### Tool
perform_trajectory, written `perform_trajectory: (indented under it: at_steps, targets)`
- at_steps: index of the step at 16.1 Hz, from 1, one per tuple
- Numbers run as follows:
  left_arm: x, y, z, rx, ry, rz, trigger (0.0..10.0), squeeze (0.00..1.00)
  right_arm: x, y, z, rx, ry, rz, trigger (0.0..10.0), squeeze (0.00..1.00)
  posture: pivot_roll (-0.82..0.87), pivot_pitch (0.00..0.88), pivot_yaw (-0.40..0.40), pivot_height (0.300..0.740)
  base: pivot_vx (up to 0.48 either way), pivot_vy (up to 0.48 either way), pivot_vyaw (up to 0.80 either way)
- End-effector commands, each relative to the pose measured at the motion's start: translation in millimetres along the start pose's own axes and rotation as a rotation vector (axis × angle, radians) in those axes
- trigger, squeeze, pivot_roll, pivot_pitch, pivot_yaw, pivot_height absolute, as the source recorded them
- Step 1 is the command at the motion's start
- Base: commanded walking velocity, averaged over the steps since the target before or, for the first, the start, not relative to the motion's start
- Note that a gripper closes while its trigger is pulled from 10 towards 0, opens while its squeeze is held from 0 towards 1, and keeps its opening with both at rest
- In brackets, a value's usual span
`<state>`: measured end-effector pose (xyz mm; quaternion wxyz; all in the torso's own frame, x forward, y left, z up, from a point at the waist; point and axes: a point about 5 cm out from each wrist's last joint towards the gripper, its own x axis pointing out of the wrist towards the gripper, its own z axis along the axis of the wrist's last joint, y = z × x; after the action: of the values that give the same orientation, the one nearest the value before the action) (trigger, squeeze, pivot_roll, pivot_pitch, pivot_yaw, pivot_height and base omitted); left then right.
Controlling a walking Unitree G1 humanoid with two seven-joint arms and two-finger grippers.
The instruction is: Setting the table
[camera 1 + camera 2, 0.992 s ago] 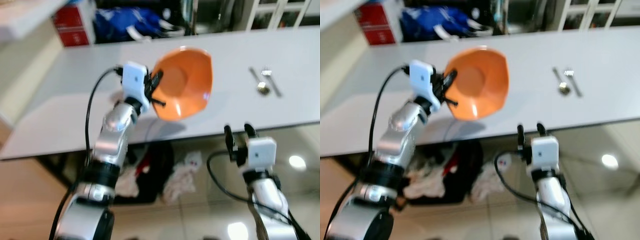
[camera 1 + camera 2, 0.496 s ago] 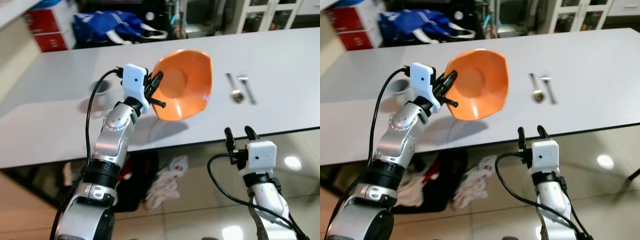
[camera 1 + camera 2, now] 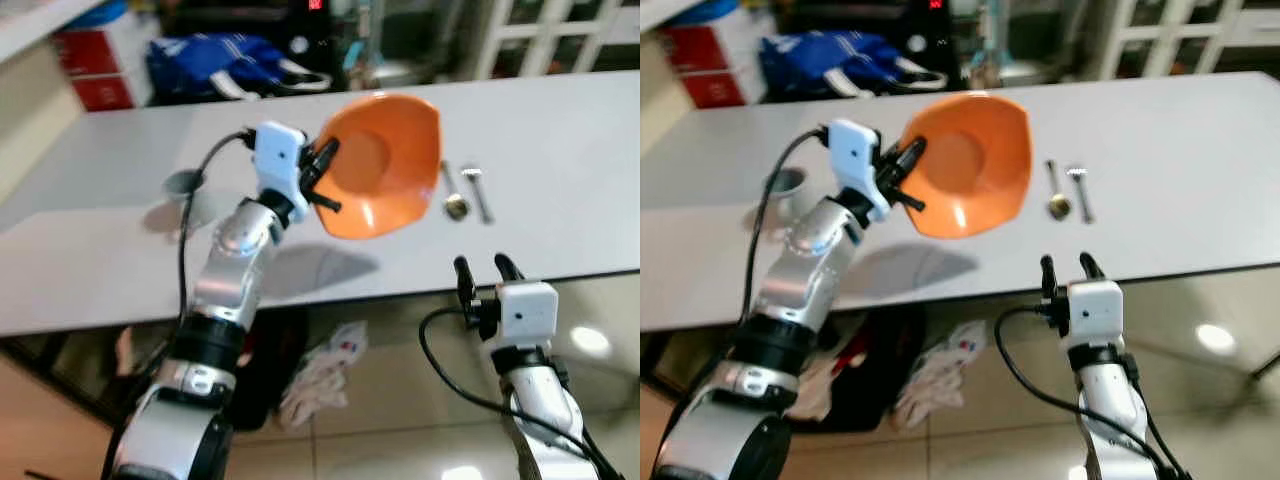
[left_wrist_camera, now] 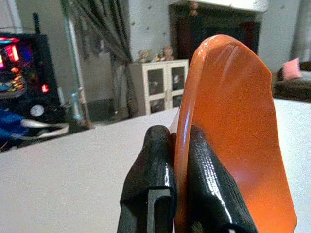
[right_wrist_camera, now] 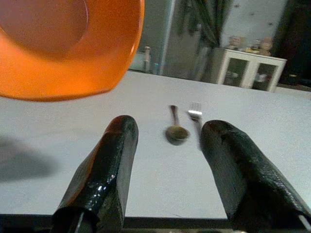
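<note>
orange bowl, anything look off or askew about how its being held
The orange bowl is tipped nearly on edge above the table, pinched by its rim in the left gripper, not yet set down. The spoon and fork lie neatly beside each other.

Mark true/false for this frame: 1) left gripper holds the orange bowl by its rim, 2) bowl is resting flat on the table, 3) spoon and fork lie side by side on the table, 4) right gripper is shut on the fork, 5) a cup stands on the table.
1) True: the left gripper pinches the rim of the orange bowl.
2) False: it is held tilted above the table.
3) True: spoon and fork lie side by side.
4) False: the right gripper is open and empty, before the table edge.
5) True: a cup stands beyond the left arm.
</note>
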<state>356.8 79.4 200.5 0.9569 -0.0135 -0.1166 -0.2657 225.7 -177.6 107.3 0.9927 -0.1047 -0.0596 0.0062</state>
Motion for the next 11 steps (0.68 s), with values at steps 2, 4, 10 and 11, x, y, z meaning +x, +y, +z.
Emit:
perform_trajectory:
  at_steps: [2,4,10,11]
  targets:
    - [9.8,-8.2,12,0.014,-0.045,-0.051,0.0,0.0,1.6,0.1,4,-0.002,-0.016,0.0,10.0,0.0,-0.1,0.0,0.074,0.722,0.48,0.0,0.0]
    - [11.0,-10.9,13,0.015,-0.048,-0.062,0.0,0.0,1.4,0.7,4,0.0,-0.016,0.002,10.0,0.0,-0.1,0.0,0.075,0.722,0.48,0.0,0.0]
    - [15.7,-13.2,16,0.016,-0.047,-0.075,0.0,0.0,0.2,1.9,4,0.002,-0.014,-0.001,10.0,0.0,-0.1,0.0,0.078,0.722,0.32,0.0,0.0]
    - [22.0,-18.5,18,-0.003,-0.034,-0.124,0.0,0.0,0.0,2.5,4,0.004,-0.013,-0.001,10.0,0.0,-0.1,0.0,0.077,0.722,0.0,0.0,0.0]
